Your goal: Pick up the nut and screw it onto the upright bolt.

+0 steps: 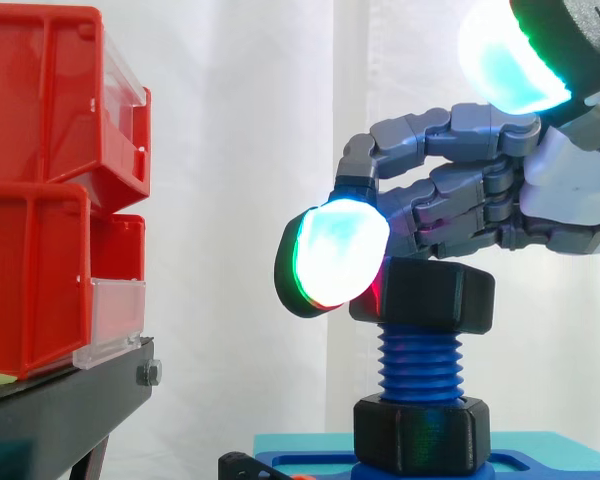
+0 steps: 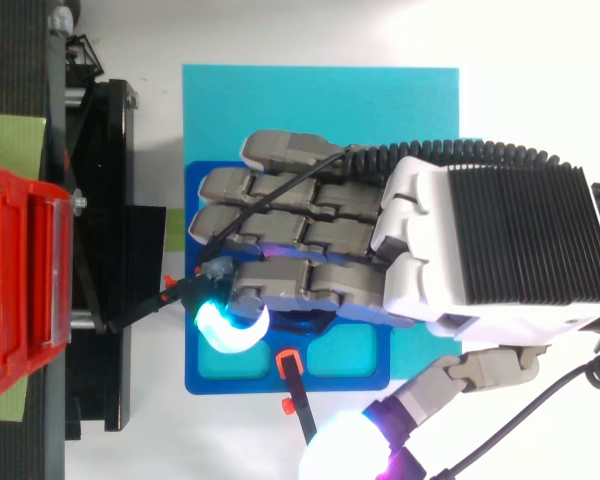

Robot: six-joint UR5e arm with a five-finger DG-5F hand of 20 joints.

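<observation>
White table (image 2: 520, 60) carries all. Teal mat (image 2: 320, 100) flat on it, square to edges. Blue plate (image 2: 192, 360) on mat's near half, shallow teal-floored recesses along one side. Orange-handled clamp (image 2: 292, 388) at plate's edge, second one (image 2: 170, 292) on side facing stand. Upright blue bolt (image 1: 420, 360) rises from plate, black collar (image 1: 420, 435) at its foot. Black stand (image 2: 110, 200) just beside mat, bearing green sheet (image 2: 10, 140) and stacked red bins (image 1: 40, 200).
</observation>
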